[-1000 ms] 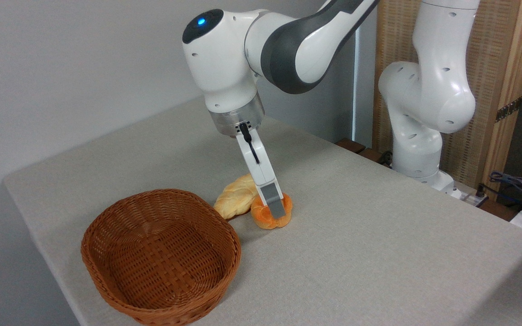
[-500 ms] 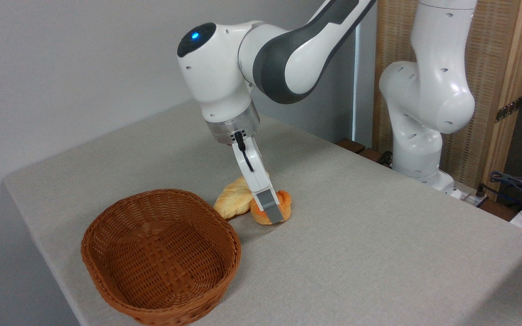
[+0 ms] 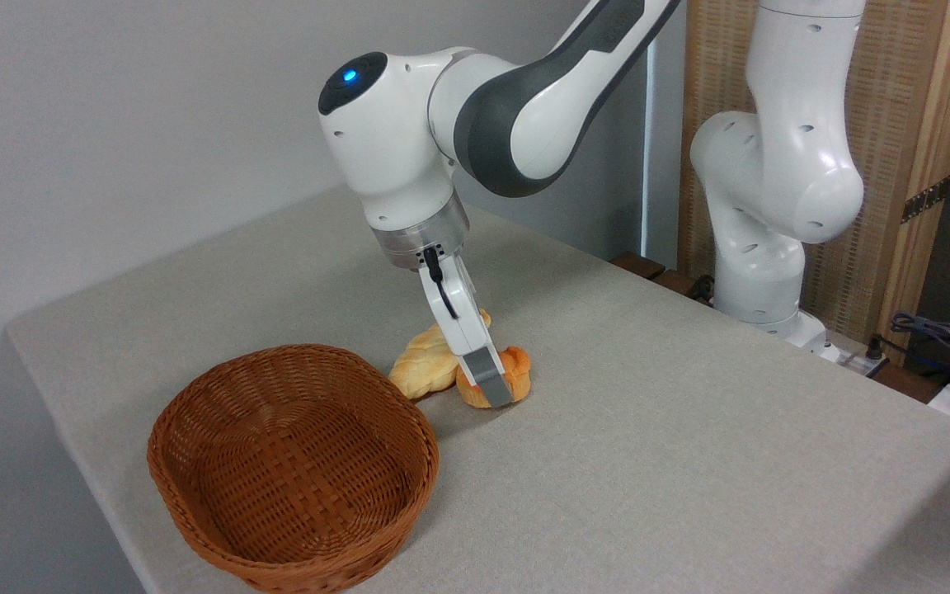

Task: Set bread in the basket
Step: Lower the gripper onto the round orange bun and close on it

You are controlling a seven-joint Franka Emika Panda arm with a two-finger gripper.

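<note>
The bread (image 3: 519, 371), a small round orange bun, sits near the middle of the table, tipped up a little. My gripper (image 3: 496, 386) comes down on it at a slant and is still wide open around the bread. The near grey finger (image 3: 487, 378) covers the bun's left half and the far finger is hidden behind it. The basket (image 3: 195, 528), oval brown wicker with nothing in it, stands on the table to the lower left of the bun, about a hand's width away.
A pale-yellow braided loaf (image 3: 423, 365) lies touching the bun's left side, between it and the basket's far rim. The arm's white base (image 3: 759, 272) stands at the table's right back edge, with cables (image 3: 941, 342) beyond. The grey table (image 3: 673, 470) ends close to the basket's left.
The arm has come down slightly and the fingers have just begun to close in on the bun. The bun has gone from lying flat to tipped up a little.
</note>
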